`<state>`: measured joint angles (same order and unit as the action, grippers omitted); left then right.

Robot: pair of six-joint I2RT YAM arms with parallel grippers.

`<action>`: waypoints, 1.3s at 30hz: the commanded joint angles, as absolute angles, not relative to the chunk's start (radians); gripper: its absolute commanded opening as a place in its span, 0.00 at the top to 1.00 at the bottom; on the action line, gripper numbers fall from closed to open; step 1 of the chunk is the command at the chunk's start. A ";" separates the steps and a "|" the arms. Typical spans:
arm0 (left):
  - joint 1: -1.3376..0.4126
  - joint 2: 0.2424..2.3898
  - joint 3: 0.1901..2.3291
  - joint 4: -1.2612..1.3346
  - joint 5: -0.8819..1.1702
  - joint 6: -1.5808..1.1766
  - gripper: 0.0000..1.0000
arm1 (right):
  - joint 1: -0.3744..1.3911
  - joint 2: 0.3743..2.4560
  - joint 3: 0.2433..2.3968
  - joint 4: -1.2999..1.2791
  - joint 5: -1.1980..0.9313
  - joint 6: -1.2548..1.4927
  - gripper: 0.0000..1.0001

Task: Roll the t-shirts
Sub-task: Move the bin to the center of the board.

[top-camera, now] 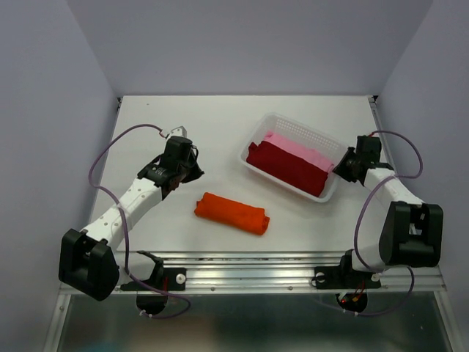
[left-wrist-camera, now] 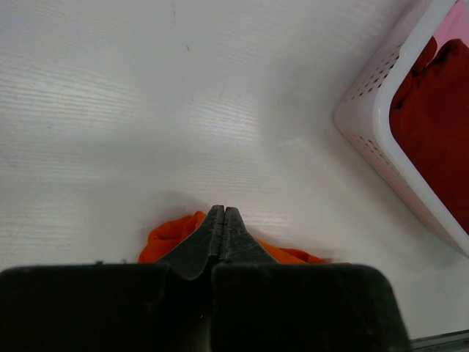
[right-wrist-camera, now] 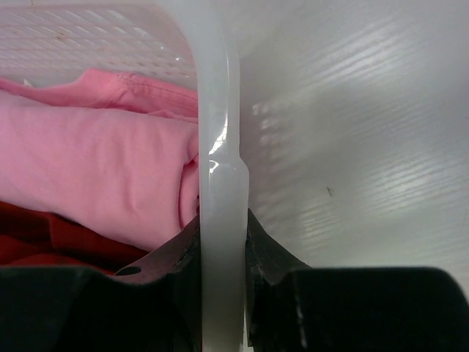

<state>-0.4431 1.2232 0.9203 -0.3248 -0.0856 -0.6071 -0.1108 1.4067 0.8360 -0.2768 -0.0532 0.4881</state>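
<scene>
Top external: shows orange t-shirt (top-camera: 231,213) rolled on table (top-camera: 183,117), apart from white mesh basket (top-camera: 308,130) holding rolled dark red t-shirt (top-camera: 289,167) and pink t-shirt (top-camera: 297,147). Finds left gripper (left-wrist-camera: 223,216) pinched shut, empty; right gripper (right-wrist-camera: 222,227) clamping the basket's rim. Seems nearly finished.

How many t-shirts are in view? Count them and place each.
3. The orange t-shirt lies rolled on the table; the dark red t-shirt and the pink t-shirt lie side by side in the basket. Others may hide beneath them.
</scene>
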 commanded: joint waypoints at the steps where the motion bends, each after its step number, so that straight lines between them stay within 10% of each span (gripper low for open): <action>1: -0.440 1.226 0.910 -0.298 -0.077 -0.601 1.00 | -0.107 1.416 0.907 -0.255 -0.147 0.376 0.90; 7: -0.439 1.249 0.919 -0.296 -0.074 -0.603 1.00 | -0.107 1.431 0.936 -0.264 -0.114 0.382 0.76; 9: -0.440 1.252 0.922 -0.299 -0.066 -0.598 1.00 | -0.107 1.421 0.951 -0.273 -0.098 0.391 0.45; 13: -0.437 1.256 0.937 -0.310 -0.080 -0.589 1.00 | -0.107 1.362 1.023 -0.305 -0.101 0.402 0.16; 21: -0.364 1.215 0.861 -0.327 -0.071 -0.580 0.95 | -0.019 1.123 1.031 -0.399 -0.183 0.434 0.12; 31: -0.264 1.092 0.807 -0.374 -0.106 -0.623 0.83 | 0.771 0.986 0.807 -0.330 0.221 0.791 0.12; 39: -0.238 1.051 0.833 -0.382 -0.089 -0.601 0.80 | 0.950 1.052 0.569 -0.144 0.268 1.097 0.09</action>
